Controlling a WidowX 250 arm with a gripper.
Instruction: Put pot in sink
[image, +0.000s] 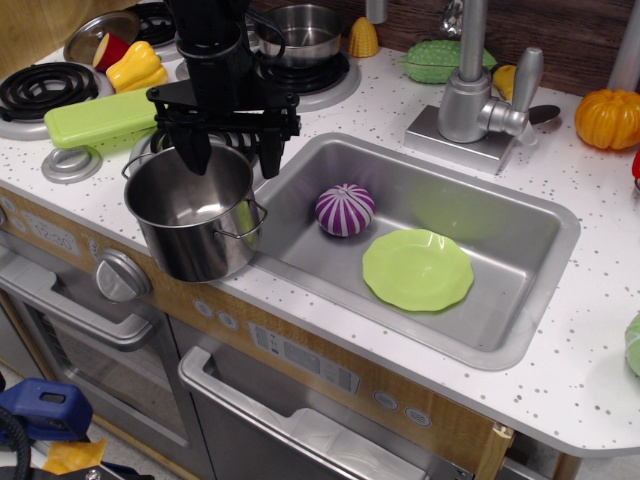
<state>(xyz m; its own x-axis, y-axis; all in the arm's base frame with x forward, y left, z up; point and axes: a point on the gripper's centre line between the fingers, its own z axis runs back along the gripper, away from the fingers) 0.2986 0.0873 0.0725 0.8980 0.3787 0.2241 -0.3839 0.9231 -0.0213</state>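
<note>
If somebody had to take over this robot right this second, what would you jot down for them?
Gripper: open, fingers spread wide, poised above the back rim of the pot, holding nothing.
Pot: upright and empty on the counter edge, just left of the sink, not in it.
Sink: already holds a purple striped ball and a green plate; the near-left part looks free.
Done: nothing yet.
Left: grasp the pot, lift it over the rim, set it down in the sink.
</note>
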